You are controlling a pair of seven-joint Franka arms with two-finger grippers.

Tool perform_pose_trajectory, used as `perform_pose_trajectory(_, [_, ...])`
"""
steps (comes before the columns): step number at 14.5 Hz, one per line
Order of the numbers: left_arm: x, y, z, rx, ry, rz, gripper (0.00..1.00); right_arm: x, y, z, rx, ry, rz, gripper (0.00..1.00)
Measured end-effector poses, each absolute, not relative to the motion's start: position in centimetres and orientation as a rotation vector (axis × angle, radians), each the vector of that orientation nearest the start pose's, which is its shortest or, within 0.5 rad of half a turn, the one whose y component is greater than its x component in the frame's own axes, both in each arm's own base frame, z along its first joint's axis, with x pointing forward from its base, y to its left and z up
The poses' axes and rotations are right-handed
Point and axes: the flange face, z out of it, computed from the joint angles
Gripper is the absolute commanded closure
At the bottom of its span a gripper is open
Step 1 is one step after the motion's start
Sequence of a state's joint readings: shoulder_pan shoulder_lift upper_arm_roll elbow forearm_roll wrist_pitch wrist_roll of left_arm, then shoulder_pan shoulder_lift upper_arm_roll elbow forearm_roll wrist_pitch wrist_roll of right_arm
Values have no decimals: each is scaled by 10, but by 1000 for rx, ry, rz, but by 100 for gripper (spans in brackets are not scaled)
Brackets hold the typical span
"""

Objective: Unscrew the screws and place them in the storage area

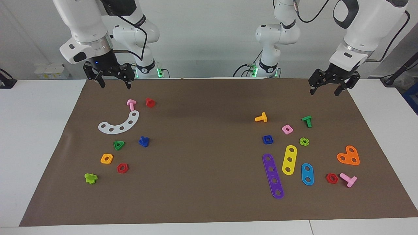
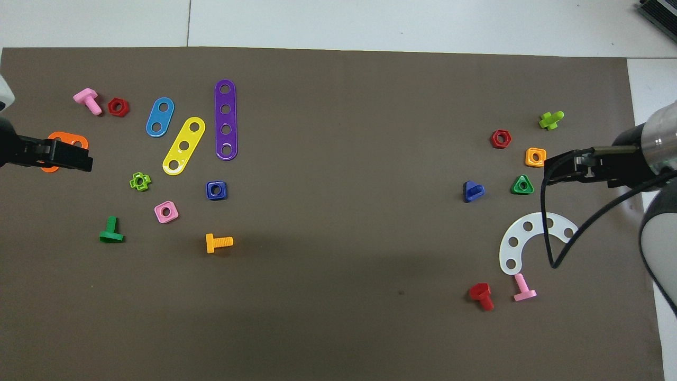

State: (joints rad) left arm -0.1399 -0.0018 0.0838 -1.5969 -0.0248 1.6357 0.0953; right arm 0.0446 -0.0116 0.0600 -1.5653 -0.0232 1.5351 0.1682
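A white tabletop (image 1: 39, 137) made of joined panels carries a large plain brown mat (image 1: 209, 182) that covers most of it. A pale grey-white wall (image 1: 209, 39) rises at the robots' end of the table, evenly lit, with small green indicator lights (image 1: 159, 72) glowing low against it. Black cables (image 1: 400, 70) trail at the edge of the facing view, near the left arm's end.

The left gripper (image 2: 79, 159) is covering part of the orange plate (image 2: 66, 140) in the overhead view, and a cable (image 2: 547, 233) is crossing the white arc (image 2: 515, 238) there.
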Motion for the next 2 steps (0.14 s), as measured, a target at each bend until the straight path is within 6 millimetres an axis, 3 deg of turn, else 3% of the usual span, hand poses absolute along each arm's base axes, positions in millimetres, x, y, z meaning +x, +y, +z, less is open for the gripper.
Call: perform_pose_trajectory(2, [559,-34,619,-3156,238,-63,0,545,55,629,-3166,102,29,1])
